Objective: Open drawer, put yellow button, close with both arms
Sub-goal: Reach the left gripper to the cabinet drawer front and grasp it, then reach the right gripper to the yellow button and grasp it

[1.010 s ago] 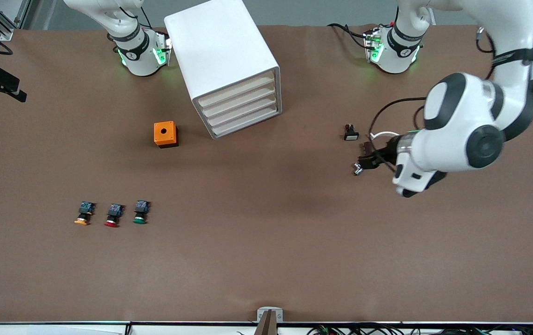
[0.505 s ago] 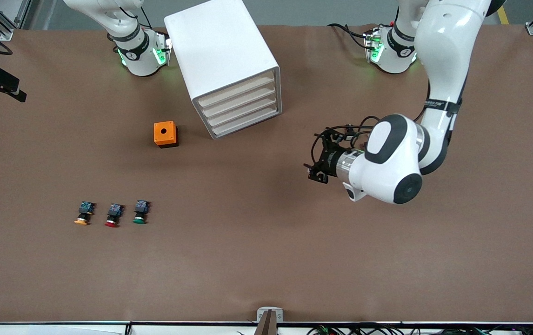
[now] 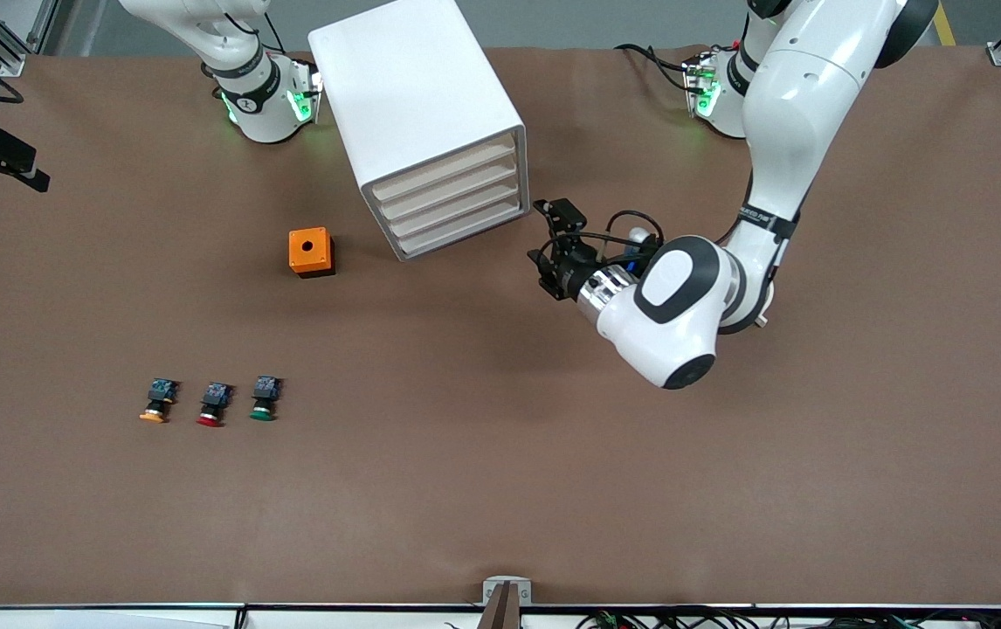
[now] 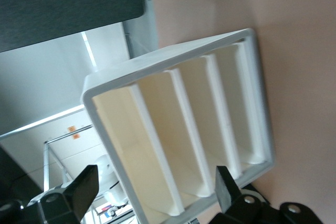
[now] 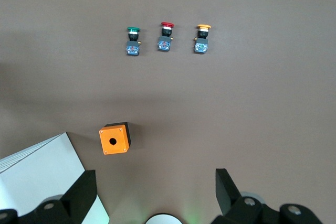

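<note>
Front view: white cabinet (image 3: pixel 426 122) is the landmark, all four drawers shut, top drawer (image 3: pixel 446 169) flush. Left gripper (image 3: pixel 550 247) hangs low just beside the cabinet's front corner toward the left arm's end of the table, fingers spread, nothing in them, pointed at the drawer fronts. Right arm waits at its base; its gripper is at the left edge of this view. Yellow button (image 3: pixel 155 404) lies on the table (image 3: pixel 500 489) well nearer the camera than the cabinet, toward the right arm's end, in a row with the red button (image 3: pixel 213 404) and green button (image 3: pixel 264 399); orange box (image 3: pixel 311 252) sits between that row and the cabinet, just off the cabinet's front. Left wrist view: looks straight at the cabinet's front, four drawers stacked, black fingers (image 4: pixel 73 195) wide apart and empty. Right wrist view: looks down from high above the table onto the three buttons, orange box and a cabinet corner; right gripper (image 5: pixel 155 195) released, empty. Step, I'd say: approach to open the top drawer. Risks: the front is handleless, so fingers may slip off or catch the second drawer instead; a pull off the slide axis could drag or tip the unanchored cabinet; later, picking red instead of yellow, since the caps sit close together.
</note>
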`<state>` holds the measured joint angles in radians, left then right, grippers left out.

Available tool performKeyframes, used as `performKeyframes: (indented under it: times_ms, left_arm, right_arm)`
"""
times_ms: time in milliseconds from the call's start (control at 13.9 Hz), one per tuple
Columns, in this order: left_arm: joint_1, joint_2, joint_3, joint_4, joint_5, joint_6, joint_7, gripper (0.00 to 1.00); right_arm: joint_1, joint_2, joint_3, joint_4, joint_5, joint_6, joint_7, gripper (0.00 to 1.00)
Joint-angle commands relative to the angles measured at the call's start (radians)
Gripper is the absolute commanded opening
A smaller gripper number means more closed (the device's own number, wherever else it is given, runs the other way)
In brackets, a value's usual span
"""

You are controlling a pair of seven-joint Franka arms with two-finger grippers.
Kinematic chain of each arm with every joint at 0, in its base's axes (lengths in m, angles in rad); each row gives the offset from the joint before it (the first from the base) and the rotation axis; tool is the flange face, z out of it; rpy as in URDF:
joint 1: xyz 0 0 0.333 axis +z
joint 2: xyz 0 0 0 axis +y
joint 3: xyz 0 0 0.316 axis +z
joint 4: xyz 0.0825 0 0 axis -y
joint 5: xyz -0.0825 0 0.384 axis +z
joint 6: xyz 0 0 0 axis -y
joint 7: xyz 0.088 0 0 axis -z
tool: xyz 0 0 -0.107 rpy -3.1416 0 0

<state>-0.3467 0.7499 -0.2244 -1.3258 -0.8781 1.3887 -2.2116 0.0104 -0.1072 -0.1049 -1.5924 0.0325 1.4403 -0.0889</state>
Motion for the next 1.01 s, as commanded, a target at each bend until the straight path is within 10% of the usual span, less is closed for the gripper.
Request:
performKeyframes:
  times_ms: [0,505,938]
  left_arm:
    - [0.005,0.054,-0.056,0.024,-0.027,-0.025,-0.069,0.8]
    - [-0.074,0.106,-0.072,-0.07,-0.081,-0.027,-0.132,0.6]
    - [-0.124,0.105,-0.072,-0.084,-0.088,-0.05,-0.135,0.56]
  right_arm:
    - [-0.006,0.0,0.004,0.015,0.0,-0.003,0.008,1.0]
    - [-0.047,0.177,0.002,0.031,-0.008,-0.011,-0.005,1.0]
    - [-0.07,0.348,0.002,0.011,-0.071,0.285,0.008,1.0]
